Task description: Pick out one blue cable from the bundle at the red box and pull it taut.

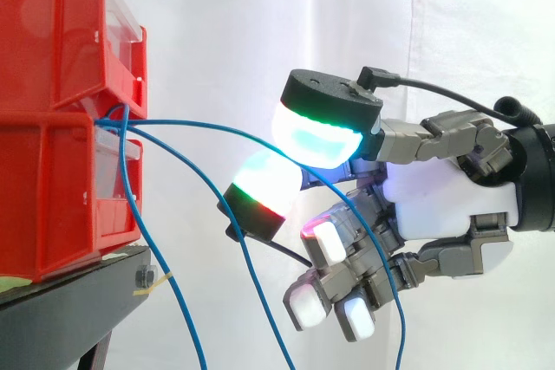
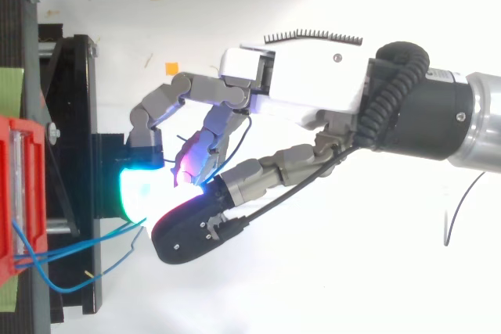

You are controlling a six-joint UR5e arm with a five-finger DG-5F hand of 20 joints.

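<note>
Fingertips with the big glowing pads are closed narrowly together, and we see one blue cable pinched between them, while the lower fingers of the hand curl under the palm. Away from the pads this cable runs in a slight arc to the red bins. Below the pads more blue cables hang beside the black stand.

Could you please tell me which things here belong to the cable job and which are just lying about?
Job: blue cables, the red box they come from, the hand beside them.
Lying about: black stand, white curtain, small orange scrap, yellow tape on the stand.
</note>
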